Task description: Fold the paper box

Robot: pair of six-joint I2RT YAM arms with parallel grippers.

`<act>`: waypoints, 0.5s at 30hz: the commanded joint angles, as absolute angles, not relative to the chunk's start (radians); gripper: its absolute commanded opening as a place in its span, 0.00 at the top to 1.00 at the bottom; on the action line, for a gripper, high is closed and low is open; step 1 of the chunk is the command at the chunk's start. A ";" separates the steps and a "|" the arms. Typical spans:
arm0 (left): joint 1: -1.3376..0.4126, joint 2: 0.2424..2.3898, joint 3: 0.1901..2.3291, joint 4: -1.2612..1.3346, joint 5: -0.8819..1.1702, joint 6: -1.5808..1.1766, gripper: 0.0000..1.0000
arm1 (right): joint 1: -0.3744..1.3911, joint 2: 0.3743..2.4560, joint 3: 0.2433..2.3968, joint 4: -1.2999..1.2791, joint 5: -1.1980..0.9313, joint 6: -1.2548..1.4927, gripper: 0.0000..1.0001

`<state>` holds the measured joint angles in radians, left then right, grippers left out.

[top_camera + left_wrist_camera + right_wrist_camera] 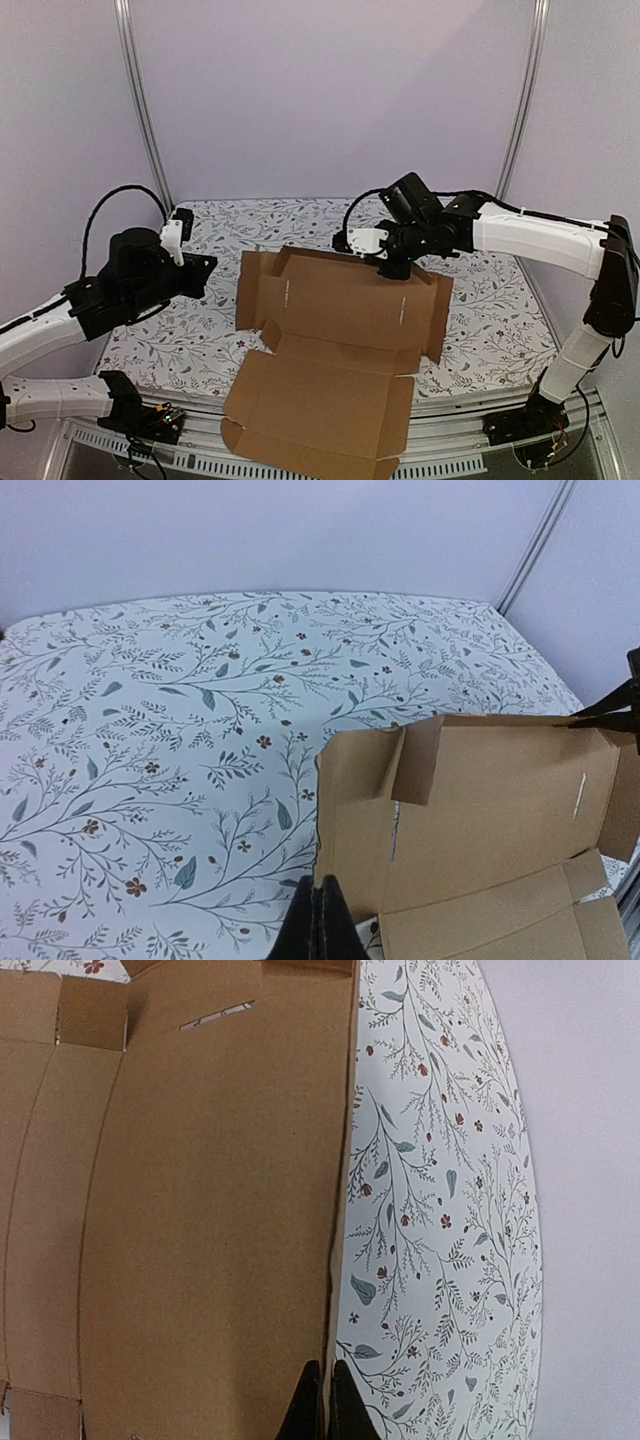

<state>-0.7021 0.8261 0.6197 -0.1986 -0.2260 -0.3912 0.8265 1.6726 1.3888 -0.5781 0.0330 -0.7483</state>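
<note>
My R pincer (325,1407) clenched at upper edge of brown corrugated cardboard box (340,315); L pincer (320,925) clenched, empty. Risk: shove slides overhanging sheet off floral table (190,345).

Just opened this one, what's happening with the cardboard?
Two robot arms are working on a paper box. It is mostly unfolded, with its far edge raised above the floral table and its near part hanging over the table edge. The right gripper is shut at the box's far edge; whether it pinches the cardboard is unclear. The left gripper, also shut, hangs off the box's left side.
</note>
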 commanded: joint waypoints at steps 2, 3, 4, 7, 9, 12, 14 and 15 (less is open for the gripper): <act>-0.698 0.818 0.540 -0.130 -0.291 -0.405 1.00 | 0.877 1.637 1.294 -0.492 0.163 -0.859 1.00; -0.698 0.814 0.526 -0.116 -0.293 -0.406 1.00 | 0.886 1.630 1.273 -0.462 0.178 -0.869 1.00; -0.697 0.812 0.514 -0.105 -0.295 -0.408 1.00 | 0.898 1.617 1.251 -0.428 0.191 -0.889 1.00; -0.695 0.811 0.487 -0.076 -0.292 -0.409 1.00 | 0.926 1.593 1.187 -0.350 0.222 -0.938 1.00; -0.692 0.813 0.475 -0.070 -0.291 -0.410 1.00 | 0.939 1.577 1.163 -0.321 0.237 -0.952 1.00; -0.692 0.820 0.466 -0.066 -0.287 -0.410 1.00 | 0.957 1.560 1.126 -0.265 0.263 -0.960 1.00; -0.690 0.820 0.460 -0.064 -0.283 -0.414 1.00 | 0.972 1.546 1.101 -0.217 0.289 -0.981 1.00; -0.691 0.820 0.458 -0.064 -0.281 -0.413 1.00 | 0.979 1.539 1.092 -0.198 0.295 -0.988 1.00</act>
<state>-0.6975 0.8230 0.4782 -0.0956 -0.2779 -0.4042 0.9508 1.5814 1.1370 -0.3008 0.2276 -0.9222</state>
